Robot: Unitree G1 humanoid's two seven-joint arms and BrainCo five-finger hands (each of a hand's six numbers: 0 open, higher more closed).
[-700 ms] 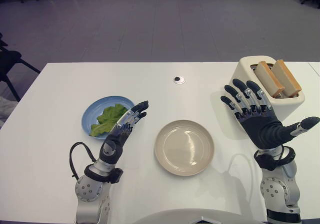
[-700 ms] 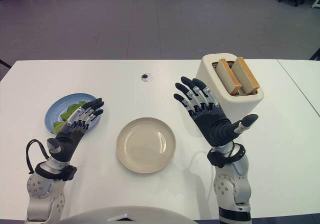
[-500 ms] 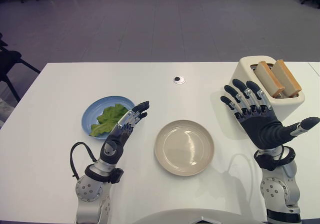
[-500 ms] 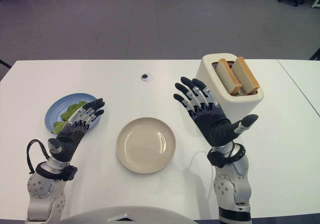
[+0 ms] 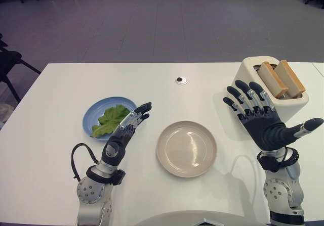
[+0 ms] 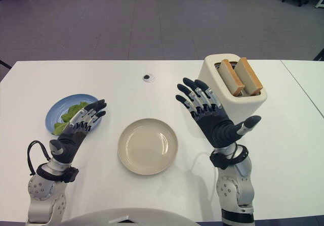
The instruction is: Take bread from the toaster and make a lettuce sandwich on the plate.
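Left eye view: right robot hand [image 5: 264,125] splayed, left [image 5: 123,135] apparently open

**Q:** What carries the items in front of you?

**A:** A white table [image 5: 61,150]. Four items rest directly on it.

**Q:** Positions?

**A:** The blue plate [image 5: 101,103] is on my left. The beige plate [image 5: 186,149] is at the centre, nearer my edge. The cream toaster [image 5: 248,74] stands on my right. A small round black-and-white disc [image 5: 180,80] lies at the far middle. None of them touch.

Cream toaster [image 5: 245,74], golden-brown bread [image 5: 272,79], beige plate [image 5: 186,148], green lettuce [image 5: 109,119], blue dish [image 5: 97,107], white table [image 5: 45,140]
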